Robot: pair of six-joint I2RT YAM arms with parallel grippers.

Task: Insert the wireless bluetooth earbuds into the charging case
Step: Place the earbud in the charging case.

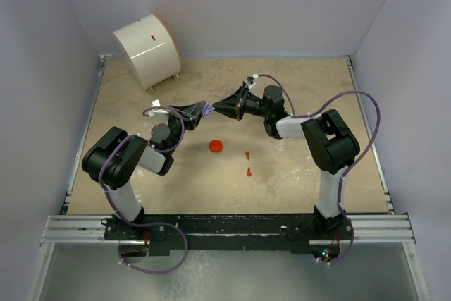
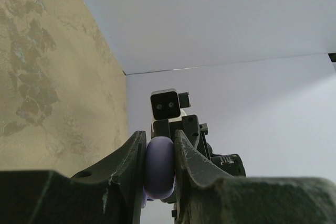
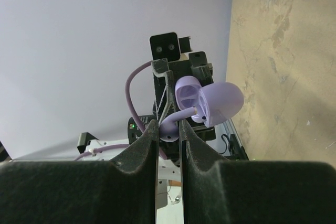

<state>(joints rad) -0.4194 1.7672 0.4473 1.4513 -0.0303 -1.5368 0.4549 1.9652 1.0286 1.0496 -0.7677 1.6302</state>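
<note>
Earbuds, four expected, three made out. One lilac earbud (image 3: 170, 128) sits pinched between the fingers of the right claw (image 1: 214, 109), which is drawn in narrow around it; its thin stem reaches forward toward the lilac case (image 2: 159, 166). That case is clamped by its round sides in the left claw (image 2: 159, 136), fingers tight on both flanks, held up off the counter (image 1: 296, 174) near the middle of the work area.

From the right wrist, the case stands open: lid (image 3: 223, 100) swung out to the right, hollowed base (image 3: 188, 90) facing the camera. The earbud's stem tip ends just beside the base, at the edge of the lid; whether it touches cannot be told. Whether the base already holds anything cannot be told either.

From above, the two claws meet tip to tip, nearly touching, with the case between them.

Two red earbuds (image 1: 246, 154) (image 1: 249, 170) lie loose on the counter nearer the arm bases, one just behind the other, apart from both claws. A red round case (image 1: 215, 146) lies to their left, directly below the meeting claws in the overhead view.

White drum (image 1: 146, 48) on its side in the far left corner.
</note>
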